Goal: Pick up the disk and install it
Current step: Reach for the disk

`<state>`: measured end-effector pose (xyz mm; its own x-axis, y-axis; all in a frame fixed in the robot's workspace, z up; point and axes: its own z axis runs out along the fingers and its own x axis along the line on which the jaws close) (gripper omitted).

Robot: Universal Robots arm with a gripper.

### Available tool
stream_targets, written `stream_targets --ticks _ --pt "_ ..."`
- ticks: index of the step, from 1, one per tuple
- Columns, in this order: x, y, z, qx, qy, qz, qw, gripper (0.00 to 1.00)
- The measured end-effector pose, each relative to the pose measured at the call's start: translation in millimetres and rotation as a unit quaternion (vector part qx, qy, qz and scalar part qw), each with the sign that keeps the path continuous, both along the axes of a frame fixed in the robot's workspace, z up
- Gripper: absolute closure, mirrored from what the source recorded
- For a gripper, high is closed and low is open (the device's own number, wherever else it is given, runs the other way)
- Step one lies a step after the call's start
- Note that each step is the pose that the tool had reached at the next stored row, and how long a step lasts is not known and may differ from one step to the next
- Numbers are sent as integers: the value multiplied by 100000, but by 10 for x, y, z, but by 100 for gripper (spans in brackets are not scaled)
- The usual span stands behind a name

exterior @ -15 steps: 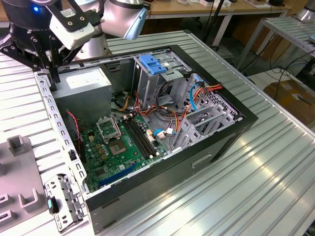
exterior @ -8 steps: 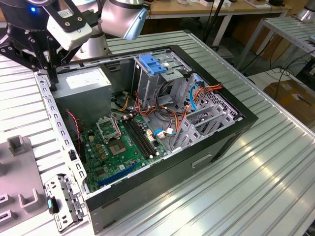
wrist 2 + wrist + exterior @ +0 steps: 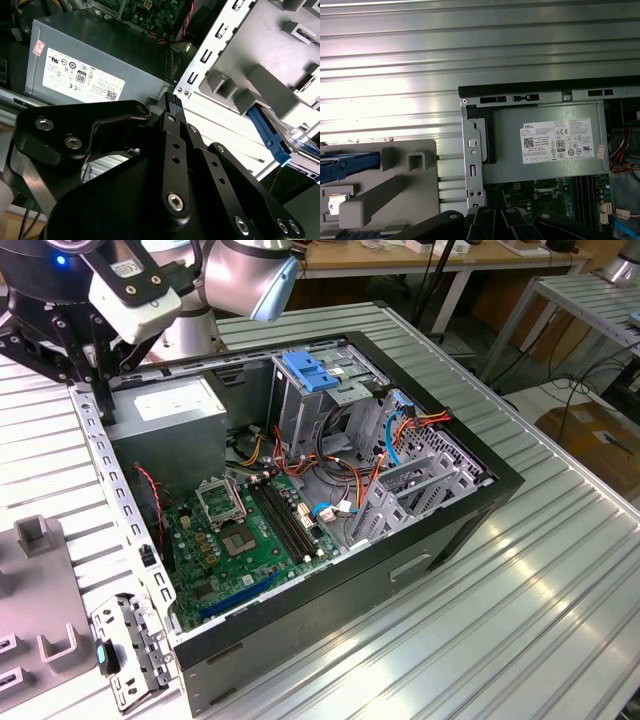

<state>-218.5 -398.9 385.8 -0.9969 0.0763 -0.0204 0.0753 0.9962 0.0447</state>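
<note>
Pickup looks not yet begun: the hand (image 3: 170,102) hangs over the rim of the computer case (image 3: 300,625), without the disk (image 3: 350,167); it is fully shut. The disk lies in a grey holder (image 3: 420,210) just beside the case. Grasping it likely calls for crossing over and squaring up.

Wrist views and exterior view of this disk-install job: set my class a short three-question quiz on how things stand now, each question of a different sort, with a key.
1. True or false: the disk already sits inside the computer case.
2. In the second wrist view, what is the gripper nearest to? A the grey power supply; B a keyboard; C a cup.
3. Fill in: the disk lies in a grey ___ on the ribbed table, outside the case.
Key: 1 false; 2 A; 3 holder.
</note>
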Motion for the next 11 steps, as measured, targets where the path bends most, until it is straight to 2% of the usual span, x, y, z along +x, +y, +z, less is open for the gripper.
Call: stream_targets --ticks 11 --pt "-76 0 -8 -1 0 -2 100000 89"
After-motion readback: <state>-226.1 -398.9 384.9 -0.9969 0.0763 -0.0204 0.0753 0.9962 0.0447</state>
